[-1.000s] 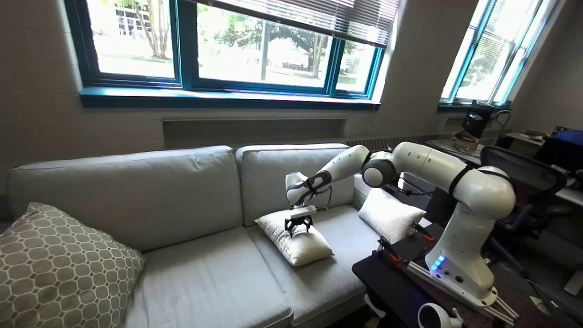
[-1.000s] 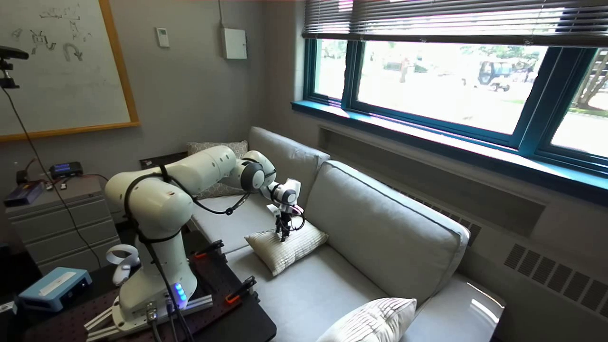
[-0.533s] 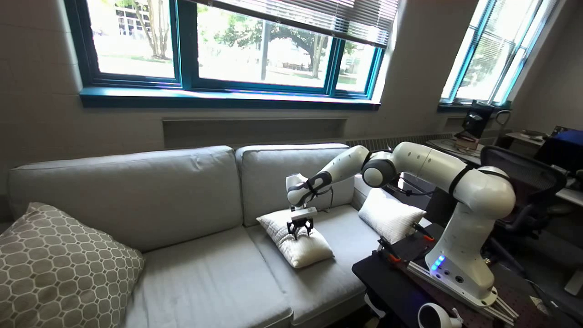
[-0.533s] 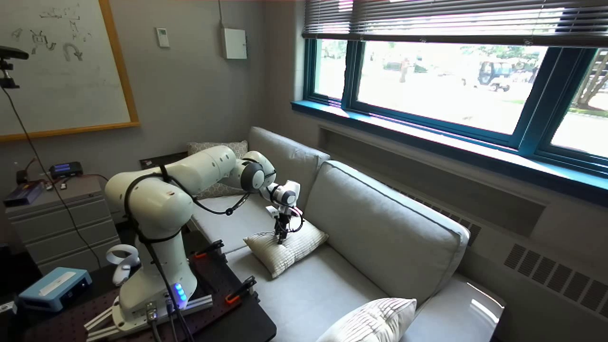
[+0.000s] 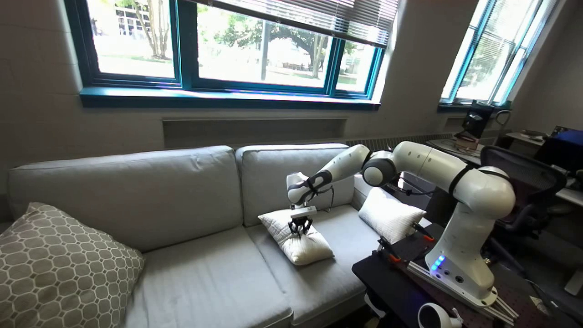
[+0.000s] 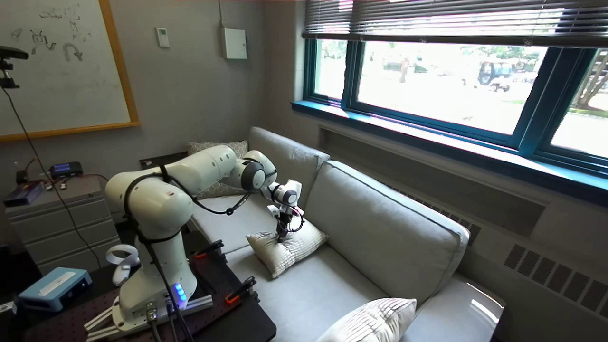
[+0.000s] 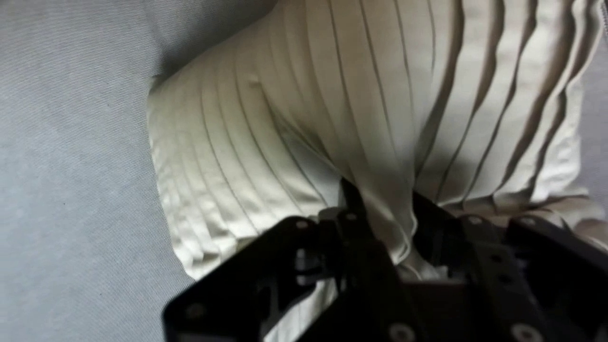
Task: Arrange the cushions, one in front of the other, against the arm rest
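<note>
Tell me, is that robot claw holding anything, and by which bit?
Yes: the gripper holds the cream cushion beneath it, by a pinched fold of pleated fabric near the middle of its upper side.

In both exterior views we are seeing a smooth, rounded, cream-white robot arm (image 6: 199, 166) that is wearing black straps (image 5: 459, 178), dark grey joint rings (image 5: 388, 170) and a loose black cable (image 6: 230, 211). Small blue lights (image 5: 438, 262) are glowing on its white base (image 5: 469, 262). In the wrist view we are noticing a black gripper (image 7: 382, 199), its angular linkages (image 7: 237, 280) showing round silvery screws (image 7: 402, 332).
</note>
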### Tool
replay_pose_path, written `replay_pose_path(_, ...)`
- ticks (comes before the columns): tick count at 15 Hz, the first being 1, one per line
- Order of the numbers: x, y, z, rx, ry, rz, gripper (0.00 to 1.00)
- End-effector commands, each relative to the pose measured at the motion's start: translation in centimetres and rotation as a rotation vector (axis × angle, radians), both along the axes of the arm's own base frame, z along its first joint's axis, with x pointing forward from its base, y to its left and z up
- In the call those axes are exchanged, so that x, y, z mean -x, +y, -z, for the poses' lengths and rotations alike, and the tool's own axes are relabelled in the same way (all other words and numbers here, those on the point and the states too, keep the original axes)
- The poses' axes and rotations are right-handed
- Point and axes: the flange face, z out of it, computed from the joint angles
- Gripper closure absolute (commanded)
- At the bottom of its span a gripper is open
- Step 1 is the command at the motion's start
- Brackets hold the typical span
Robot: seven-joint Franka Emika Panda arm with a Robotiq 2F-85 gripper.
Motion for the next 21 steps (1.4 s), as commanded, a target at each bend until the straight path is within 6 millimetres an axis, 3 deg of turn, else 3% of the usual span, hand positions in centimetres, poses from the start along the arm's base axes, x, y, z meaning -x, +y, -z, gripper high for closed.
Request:
replay_pose_path(1,-0.8,-2.8,0.5,0.034,-0.043,0.081,0.97)
replay_pose_path(2,-1.0,-3.8,0.7,0.039,-0.056,0.109,0.99)
replay_pose_path(4,-1.5,-6.4,1.3,0.030,-0.096,0.189,0.96)
replay_pose_path(7,-3.3,-7.8,0.7,-0.007,-0.220,0.286,0.96)
replay_pose_path(9,-3.8,-7.0,-1.3,-0.014,-0.326,0.291,0.97)
replay_pose_path(11,-3.3,-4.9,-4.1,-0.015,-0.426,0.268,0.97)
replay_pose_path(17,0.5,1.9,-11.2,0.027,-0.700,0.152,0.97)
replay_pose_path(21,4.0,2.5,-14.7,0.078,-0.921,0.200,0.97)
